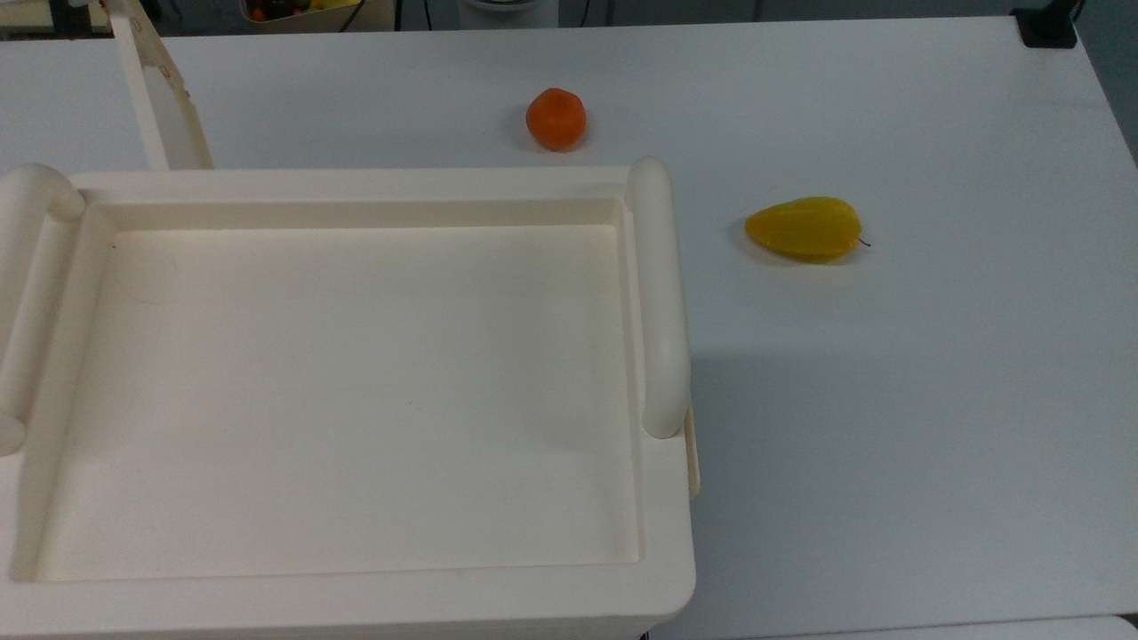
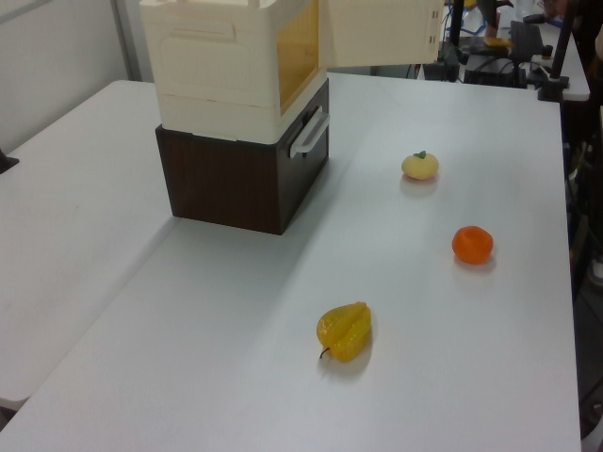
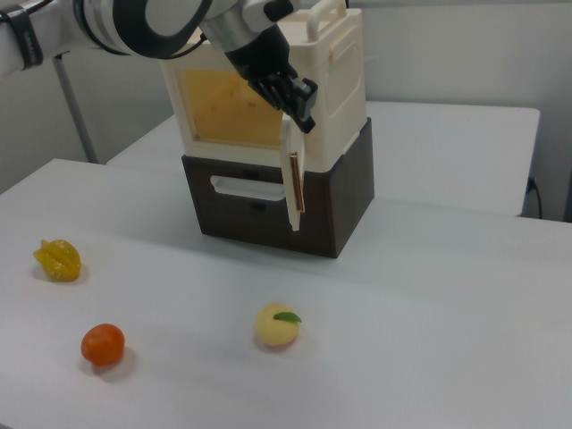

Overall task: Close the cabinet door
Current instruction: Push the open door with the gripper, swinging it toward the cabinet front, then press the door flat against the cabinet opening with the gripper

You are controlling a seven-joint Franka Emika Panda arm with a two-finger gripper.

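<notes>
Currently the cabinet door (image 3: 292, 183) is swung wide open, standing roughly square to the cabinet (image 3: 268, 89) front. Right view catches it edge-on: a thin upright slab, long axis vertical, reddish-brown marks down the edge facing the camera. Left view shows its broad cream face (image 2: 382, 31) sticking out from the cabinet (image 2: 226, 66) toward the left view's right, over the tabletop (image 2: 424, 311). Top view has the door (image 1: 160, 98) as a narrow strip running from the cabinet's (image 1: 356, 604) far left corner up toward the top view's upper left.

My claw (image 3: 299, 94) sits at the door's upper end, right against the top of the panel in the right view. Can't tell whether it's spread or pinched on the edge.

The cabinet rests on a dark brown drawer base (image 3: 268, 210) with a pale handle. The open front shows an amber interior (image 3: 228, 107).

Loose on the tabletop:
- orange fruit (image 3: 103, 345)
- yellow ridged fruit (image 3: 58, 260)
- pale peach-like fruit (image 3: 278, 325), in front of the door, well apart from it
</notes>
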